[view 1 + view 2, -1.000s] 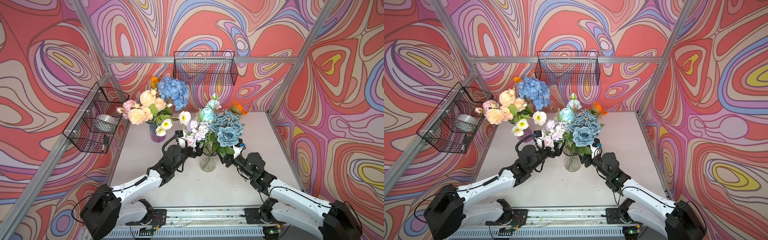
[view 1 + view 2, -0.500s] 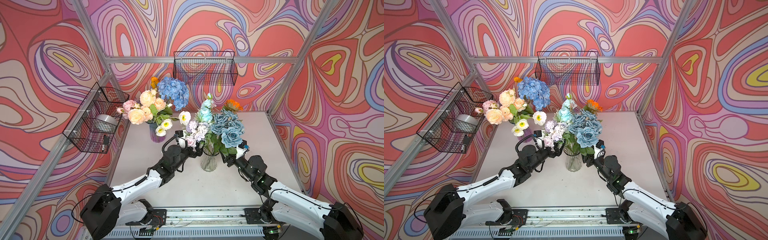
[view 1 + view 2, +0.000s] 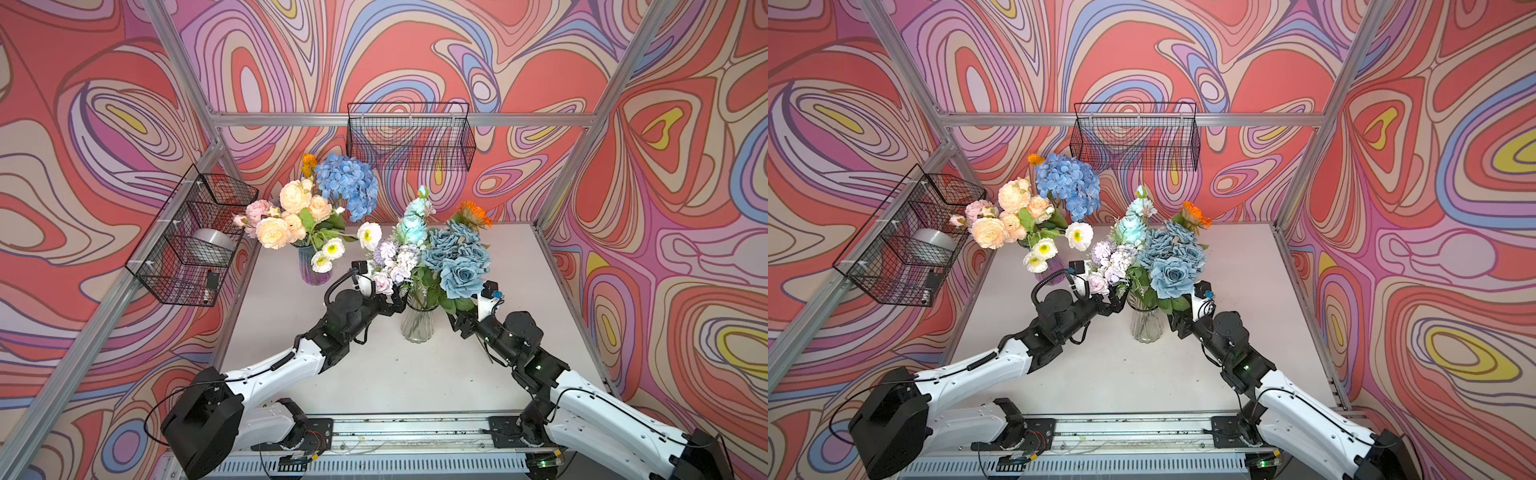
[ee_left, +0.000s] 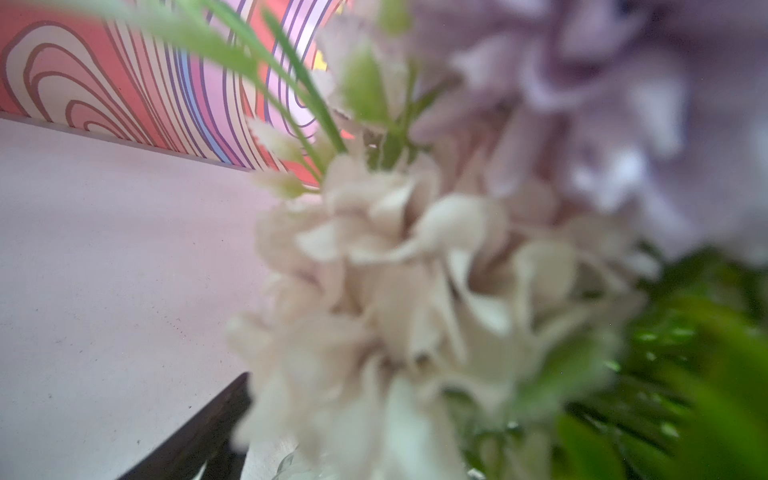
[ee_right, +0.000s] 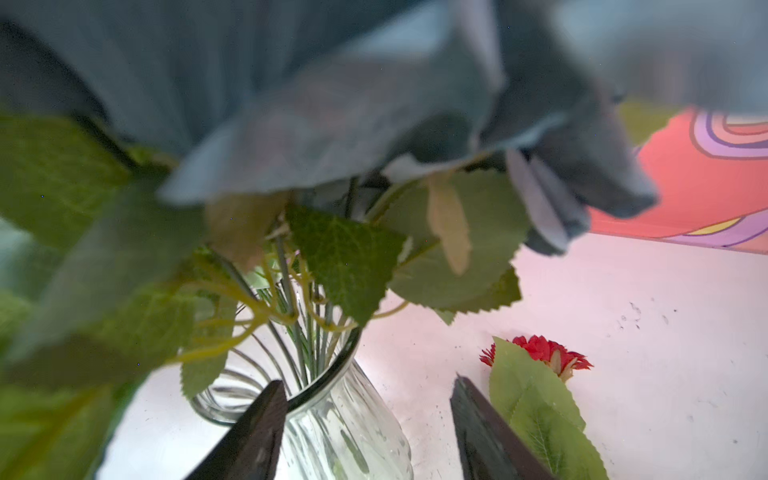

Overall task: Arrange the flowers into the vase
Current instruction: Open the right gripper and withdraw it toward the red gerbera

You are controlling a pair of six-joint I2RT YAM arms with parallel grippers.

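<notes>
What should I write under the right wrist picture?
Right gripper open beside the glass vase, red flower on the table.

We see the teal roses [image 3: 459, 270] standing straighter in the glass vase [image 3: 417, 328] than a second ago. Their pale top bloom has swung toward the left of both top views (then settled back a touch). The right gripper [image 3: 457, 322] has eased slightly away from the vase, its wrist drawn outward.
</notes>
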